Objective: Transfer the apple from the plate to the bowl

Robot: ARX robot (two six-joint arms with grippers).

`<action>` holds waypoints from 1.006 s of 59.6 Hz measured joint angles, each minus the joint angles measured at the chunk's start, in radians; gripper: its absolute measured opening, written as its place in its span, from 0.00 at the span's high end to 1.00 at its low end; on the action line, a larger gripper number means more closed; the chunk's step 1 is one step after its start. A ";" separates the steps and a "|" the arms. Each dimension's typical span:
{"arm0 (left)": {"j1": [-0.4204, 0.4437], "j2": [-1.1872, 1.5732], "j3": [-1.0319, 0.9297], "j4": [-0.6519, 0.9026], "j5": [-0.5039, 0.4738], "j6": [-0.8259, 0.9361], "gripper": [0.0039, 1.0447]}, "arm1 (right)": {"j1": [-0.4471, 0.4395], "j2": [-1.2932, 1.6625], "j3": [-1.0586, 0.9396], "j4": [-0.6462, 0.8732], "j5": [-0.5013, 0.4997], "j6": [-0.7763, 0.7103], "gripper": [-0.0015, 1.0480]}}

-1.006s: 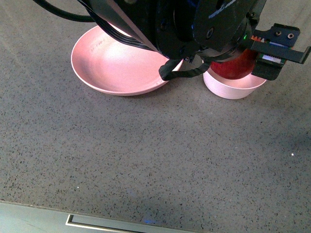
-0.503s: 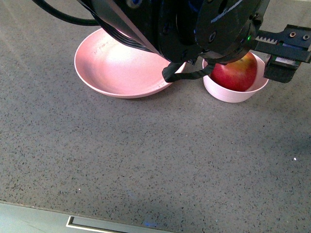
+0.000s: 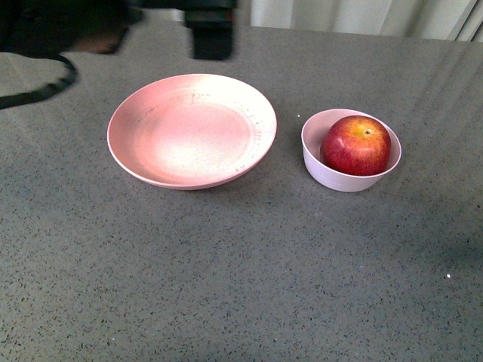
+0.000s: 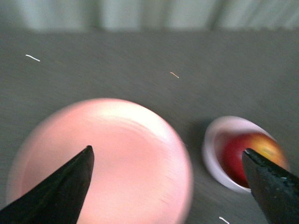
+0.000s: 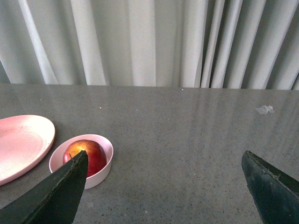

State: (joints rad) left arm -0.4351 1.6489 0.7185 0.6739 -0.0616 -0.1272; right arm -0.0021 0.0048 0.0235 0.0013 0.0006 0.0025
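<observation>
The dark red apple (image 3: pixel 356 145) sits inside the small pale bowl (image 3: pixel 317 162), right of the wide pink plate (image 3: pixel 189 130), which holds nothing. My left gripper (image 4: pixel 167 150) is open and empty, raised above the table; its blurred view shows the plate (image 4: pixel 103 158), the bowl (image 4: pixel 212 144) and the apple (image 4: pixel 238 156) below. Blurred dark parts of the left arm (image 3: pixel 210 30) show at the top left of the front view. My right gripper (image 5: pixel 164 155) is open and empty, well off to the side of the bowl (image 5: pixel 108 150), the apple (image 5: pixel 95 157) and the plate (image 5: pixel 21 144).
The table (image 3: pixel 241 286) is grey speckled stone. A black cable (image 3: pixel 45 90) hangs at the far left. Pale curtains (image 5: pixel 149 42) stand behind the table's far edge. A small crumpled scrap (image 5: pixel 265 109) lies near the back.
My left arm has lifted away from the bowl, up and to the left, leaving the apple in the bowl. The plate and bowl now show fully.
</observation>
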 joint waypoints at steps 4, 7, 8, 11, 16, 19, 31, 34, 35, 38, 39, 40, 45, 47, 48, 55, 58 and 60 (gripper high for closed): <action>0.087 -0.077 -0.162 0.260 -0.184 0.065 0.29 | 0.000 0.000 0.000 0.000 -0.003 0.000 0.09; 0.180 -0.164 -0.272 0.360 -0.156 0.084 0.39 | 0.000 0.000 0.000 0.000 -0.003 0.000 0.09; 0.195 -0.179 -0.288 0.369 -0.147 0.088 0.41 | 0.000 0.000 0.000 0.000 -0.002 0.000 0.09; 0.263 -0.248 -0.362 0.393 -0.100 0.097 0.50 | 0.000 0.000 0.000 0.000 -0.001 0.000 0.09; 0.310 -0.310 -0.451 0.400 -0.071 0.105 0.63 | 0.000 0.000 0.000 0.000 -0.002 0.000 0.09; 0.326 -0.322 -0.517 0.440 -0.046 0.109 0.77 | 0.000 0.000 0.000 0.000 -0.004 0.000 0.09; 0.355 -0.490 -0.604 0.361 -0.010 0.116 0.99 | 0.000 0.000 0.000 0.000 0.000 0.000 0.09; 0.386 -0.531 -0.619 0.333 0.041 0.116 0.99 | 0.000 0.000 0.000 0.000 -0.001 0.000 0.09; 0.394 -0.539 -0.622 0.327 0.047 0.117 0.99 | 0.000 0.000 0.000 0.000 -0.001 0.000 0.09; 0.422 -0.587 -0.639 0.292 0.053 0.117 0.99 | 0.000 0.000 0.000 0.000 -0.001 0.000 0.09; 0.427 -0.603 -0.644 0.280 0.053 0.117 0.99 | 0.000 0.000 0.000 0.000 -0.001 0.000 0.09; 0.431 -0.627 -0.651 0.264 0.052 0.117 0.99 | 0.000 0.000 0.000 0.000 -0.001 0.000 0.09; 0.432 -0.715 -0.670 0.199 0.062 0.118 0.99 | 0.000 0.000 0.000 0.000 -0.001 0.000 0.09; 0.432 -0.753 -0.677 0.167 0.062 0.118 0.99 | 0.000 0.000 0.000 0.000 0.000 0.000 0.09; 0.432 -0.769 -0.679 0.153 0.061 0.118 0.99 | 0.000 0.000 0.000 0.000 -0.001 0.000 0.09; 0.432 -0.905 -0.698 0.040 0.061 0.118 0.99 | 0.000 0.000 0.000 0.000 -0.001 0.000 0.09; 0.432 -0.956 -0.703 -0.007 0.061 0.118 0.99 | 0.000 0.000 0.000 0.000 -0.001 0.000 0.09; 0.432 -0.992 -0.703 -0.039 0.061 0.119 0.99 | 0.000 0.000 0.000 0.000 -0.001 0.000 0.09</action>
State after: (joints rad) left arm -0.0032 0.6567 0.0154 0.6353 -0.0002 -0.0086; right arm -0.0021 0.0048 0.0235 0.0013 -0.0002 0.0029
